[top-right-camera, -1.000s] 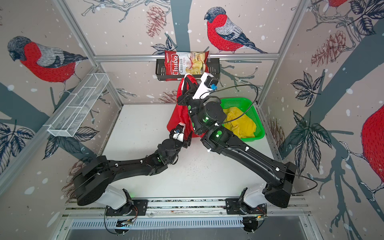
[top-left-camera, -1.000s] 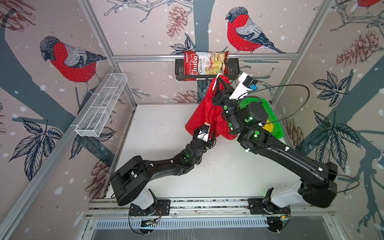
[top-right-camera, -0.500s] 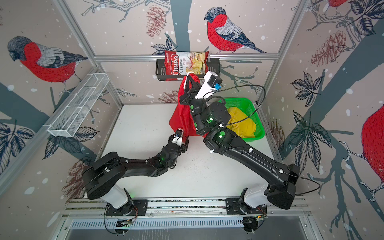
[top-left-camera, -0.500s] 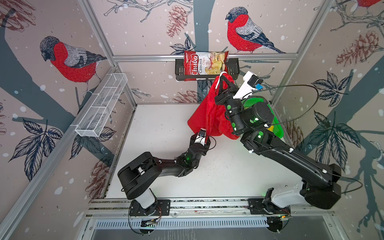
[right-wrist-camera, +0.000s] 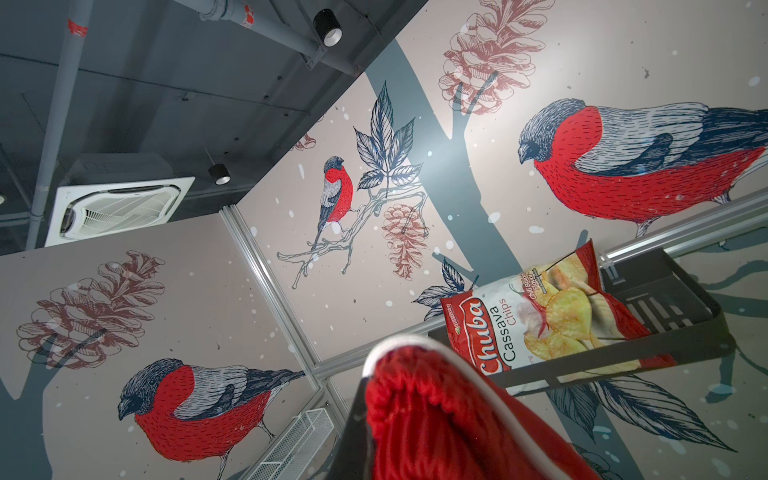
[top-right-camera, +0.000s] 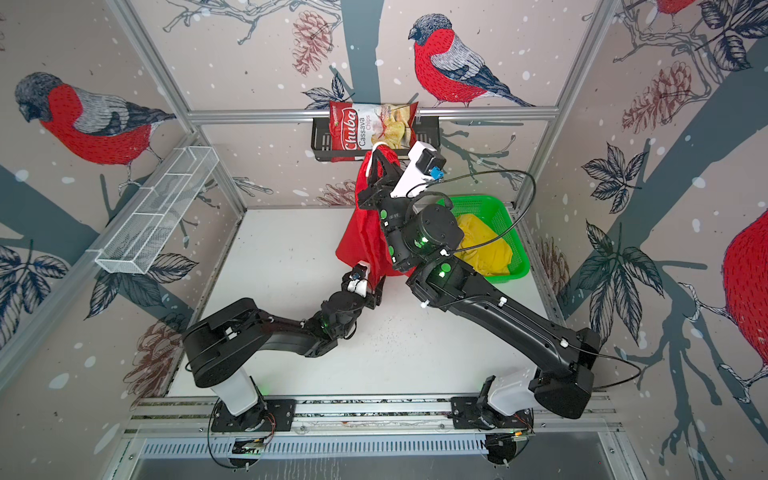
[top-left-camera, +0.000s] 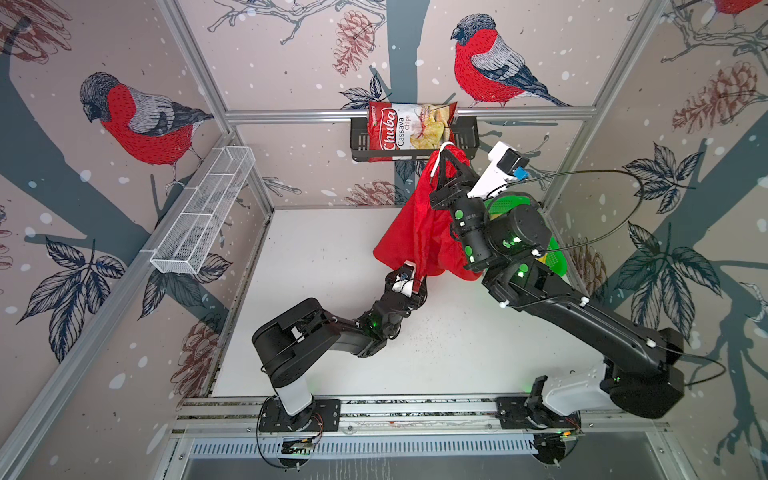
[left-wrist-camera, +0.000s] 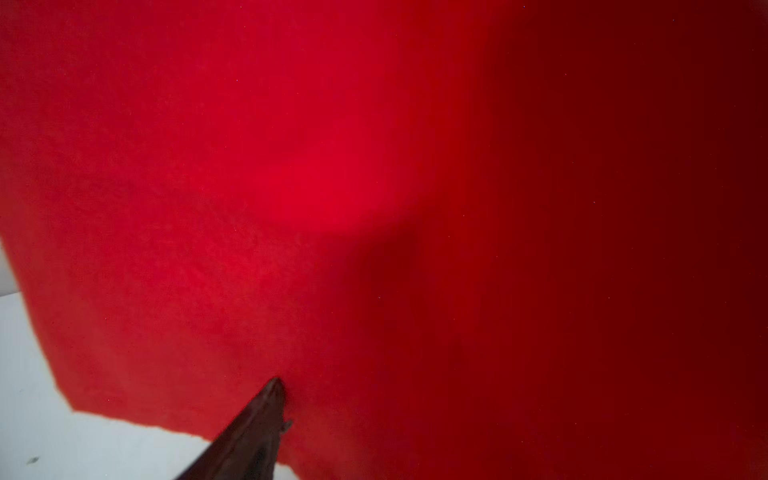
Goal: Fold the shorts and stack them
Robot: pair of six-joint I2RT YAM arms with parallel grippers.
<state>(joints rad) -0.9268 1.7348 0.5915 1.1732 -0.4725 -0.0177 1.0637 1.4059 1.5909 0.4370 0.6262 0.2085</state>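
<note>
The red shorts (top-left-camera: 419, 232) (top-right-camera: 361, 237) hang in the air over the table's back middle. My right gripper (top-left-camera: 446, 156) (top-right-camera: 378, 151) is shut on their bunched waistband (right-wrist-camera: 424, 415), white drawstring on top, just below the chips bag. My left gripper (top-left-camera: 415, 284) (top-right-camera: 374, 291) sits at the lower hem, open. Red cloth (left-wrist-camera: 332, 187) fills the left wrist view. One finger (left-wrist-camera: 266, 415) shows against it and the other is hidden. The yellow shorts (top-right-camera: 486, 249) lie crumpled in the green basket (top-right-camera: 503, 208).
A Chuba chips bag (top-left-camera: 409, 126) sits in a black shelf basket (top-left-camera: 467, 137) on the back wall. A white wire basket (top-left-camera: 203, 212) hangs on the left wall. The green basket (top-left-camera: 555, 257) stands at the table's right edge behind my right arm.
My left arm has folded its elbow back and its gripper has come down a little. My right gripper has carried the waistband slightly up and right.
</note>
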